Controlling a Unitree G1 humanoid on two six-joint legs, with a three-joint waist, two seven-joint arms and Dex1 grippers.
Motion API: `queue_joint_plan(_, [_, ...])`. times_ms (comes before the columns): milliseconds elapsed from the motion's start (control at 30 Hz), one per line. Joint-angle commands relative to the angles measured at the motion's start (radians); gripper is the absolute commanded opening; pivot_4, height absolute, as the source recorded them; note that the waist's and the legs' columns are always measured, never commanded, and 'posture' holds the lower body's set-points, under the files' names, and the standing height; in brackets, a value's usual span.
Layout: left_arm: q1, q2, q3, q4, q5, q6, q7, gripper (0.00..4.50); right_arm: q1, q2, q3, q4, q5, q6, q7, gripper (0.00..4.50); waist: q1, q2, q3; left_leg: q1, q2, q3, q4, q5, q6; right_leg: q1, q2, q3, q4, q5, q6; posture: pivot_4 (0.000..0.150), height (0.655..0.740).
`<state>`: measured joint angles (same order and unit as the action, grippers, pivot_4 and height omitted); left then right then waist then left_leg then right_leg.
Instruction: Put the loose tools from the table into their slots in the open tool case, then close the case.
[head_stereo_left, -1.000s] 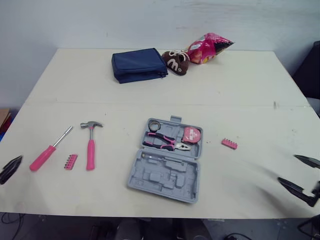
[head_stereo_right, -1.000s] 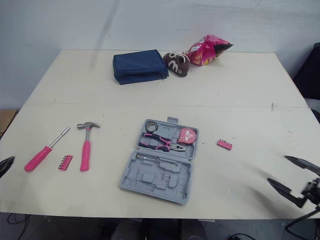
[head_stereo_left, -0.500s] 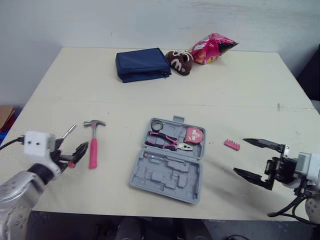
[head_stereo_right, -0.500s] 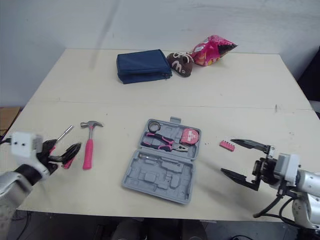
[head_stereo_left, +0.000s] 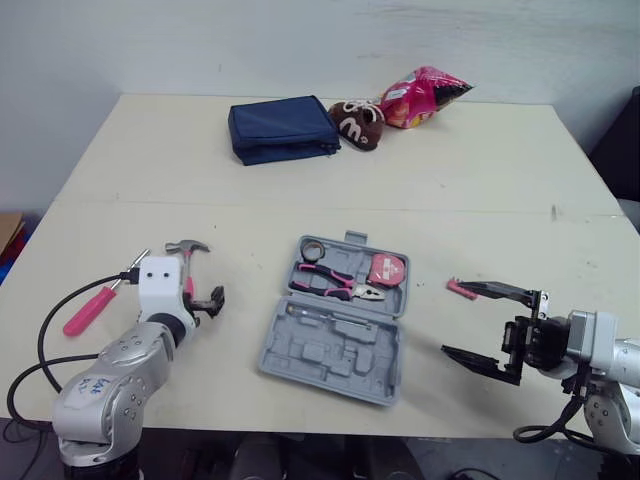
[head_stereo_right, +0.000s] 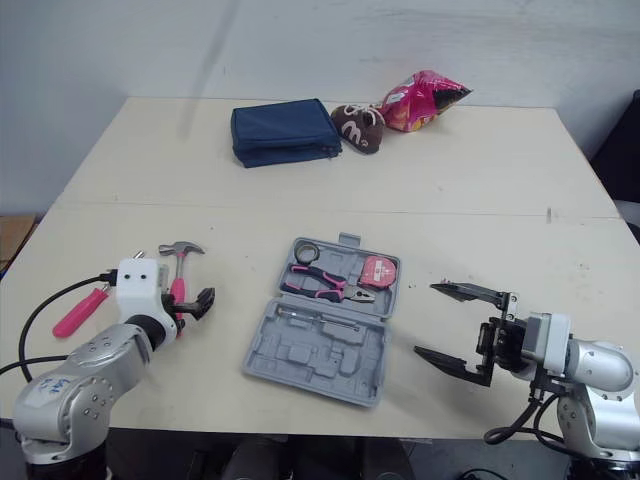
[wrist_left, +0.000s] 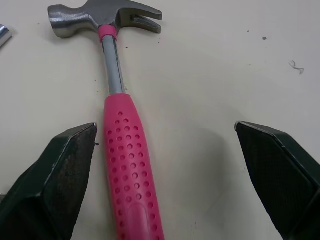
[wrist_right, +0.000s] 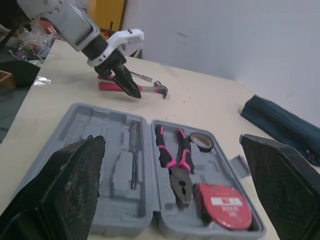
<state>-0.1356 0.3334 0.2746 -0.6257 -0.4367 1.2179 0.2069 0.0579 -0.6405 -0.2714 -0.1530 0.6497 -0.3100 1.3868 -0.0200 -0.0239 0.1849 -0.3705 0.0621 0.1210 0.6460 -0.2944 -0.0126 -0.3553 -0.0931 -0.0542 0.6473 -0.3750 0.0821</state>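
Left arm: the left gripper (wrist_left: 165, 127) sits low over the table (head_stereo_left: 480, 180), to the left of the tool case (head_stereo_left: 335, 345).
Left fingers: spread wide. One finger (wrist_left: 70, 175) is just beside the hammer's grip, the other is well apart from it on the opposite side, and neither is closed on it.
Hammer: the hammer (wrist_left: 127, 170) lies flat on the table between the left fingers, with its pink grip toward the wrist and its steel claw head pointing away.
Right arm: the right gripper (head_stereo_left: 485, 325) is held well above the table, to the right of the tool case and aimed at it.
Right fingers: spread wide, one above the other, with nothing between them.
Tool case: grey, open flat near the front middle of the table.
Case contents: the far half holds the pliers (head_stereo_left: 335, 288), the tape measure (head_stereo_left: 385, 268) and a dark roll (head_stereo_left: 310, 248). The near half holds a slim metal driver (wrist_right: 132, 150).
Screwdriver: the screwdriver (head_stereo_left: 85, 310) has a pink handle and lies on the table left of the left arm.
Bit strip: the pink bit strip (head_stereo_left: 456, 288) lies right of the case, at the tip of the upper right finger.
Far edge: the blue pouch (head_stereo_left: 283, 128), brown plush toy (head_stereo_left: 356, 120) and snack bag (head_stereo_left: 425, 95) lie in a row.
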Motion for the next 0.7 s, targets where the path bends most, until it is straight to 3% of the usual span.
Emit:
queue_joint_plan(33, [-0.054,-0.015,-0.018,0.043,0.061,0.017,0.026,4.47,0.007,0.015,0.006,-0.019,0.009,-0.026,0.012,4.5,0.007,0.0,0.0,0.0,0.0,0.0,0.0,0.0,0.0,0.0,0.0,0.0,0.0,0.0,0.0,0.15,0.74])
queue_joint_plan(267, [-0.089,-0.081,0.029,0.066,0.111,0.127,0.038,4.47,0.022,0.028,0.001,0.016,-0.015,-0.076,0.023,4.5,0.016,0.0,0.0,0.0,0.0,0.001,0.001,0.0,0.0,0.0,0.0,0.0,0.0,0.0,0.0,0.15,0.74])
queue_joint_plan(500, [-0.053,-0.083,0.075,0.011,0.164,0.238,0.021,4.47,0.042,0.019,-0.015,0.047,-0.007,-0.114,0.039,4.5,0.012,0.0,0.0,0.001,0.0,0.001,0.001,0.0,0.0,0.0,0.001,0.001,0.001,0.0,0.0,0.15,0.74])
queue_joint_plan(600, [-0.064,-0.079,0.071,0.053,0.174,0.212,0.0,3.68,0.047,0.018,-0.021,0.054,-0.007,-0.124,0.033,4.5,0.012,0.001,-0.001,0.002,0.0,0.001,0.001,0.0,-0.001,0.0,0.001,0.001,0.001,0.0,0.0,0.15,0.74])
queue_joint_plan(700, [-0.088,-0.089,0.052,0.088,0.18,0.2,-0.009,2.39,0.053,0.017,-0.022,0.054,-0.006,-0.126,0.031,4.5,0.012,0.002,-0.001,0.002,0.0,0.002,0.001,0.0,-0.001,0.0,0.001,0.002,0.001,0.0,0.0,0.15,0.74])
